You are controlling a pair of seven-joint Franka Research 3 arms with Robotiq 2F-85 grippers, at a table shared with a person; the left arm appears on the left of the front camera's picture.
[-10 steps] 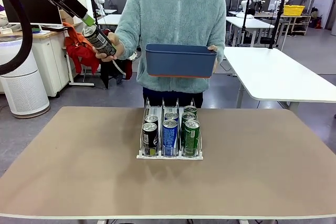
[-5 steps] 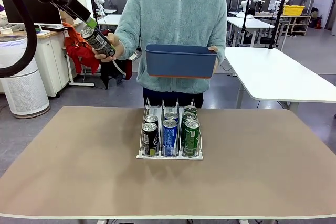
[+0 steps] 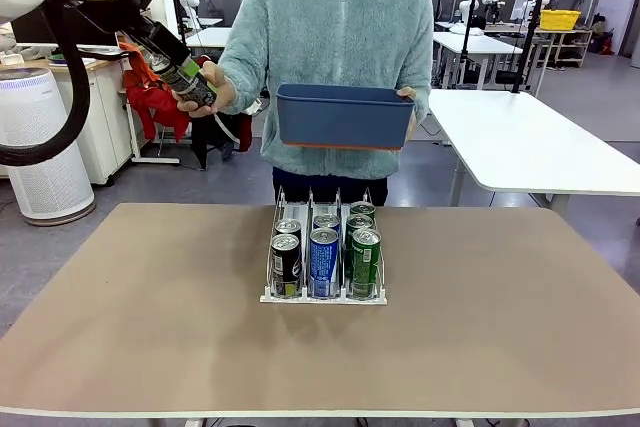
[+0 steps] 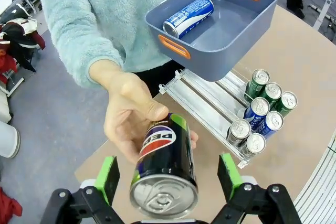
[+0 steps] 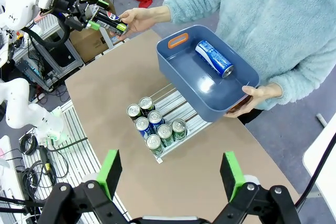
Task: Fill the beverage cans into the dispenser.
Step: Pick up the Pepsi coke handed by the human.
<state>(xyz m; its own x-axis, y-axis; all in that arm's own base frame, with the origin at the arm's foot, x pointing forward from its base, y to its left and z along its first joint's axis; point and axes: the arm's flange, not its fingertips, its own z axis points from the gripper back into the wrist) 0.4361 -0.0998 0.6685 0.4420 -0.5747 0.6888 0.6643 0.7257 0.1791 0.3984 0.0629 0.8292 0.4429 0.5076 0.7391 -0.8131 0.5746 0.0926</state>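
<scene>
Beverage cans (image 3: 324, 252): seven upright in dispenser (image 3: 323, 299) on bench (image 3: 150, 327), at its robot-side end. Black can (image 4: 165, 171) held out in person's hand (image 4: 128, 124), between wide-open fingers of left end effector (image 4: 168, 177), pads not touching it. Blue-and-white can (image 4: 188, 17) lying in blue bin (image 4: 210, 61). Right end effector (image 5: 170, 174) spread wide, empty, above bench.

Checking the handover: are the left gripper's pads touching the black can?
Apart. The left wrist view shows clear gaps between the black can and both pads; the person's hand holds it.

A person's hand (image 4: 126, 114) covers part of the black can (image 4: 165, 166), and the blue bin (image 4: 205, 56) part of the dispenser (image 4: 202, 99).
</scene>
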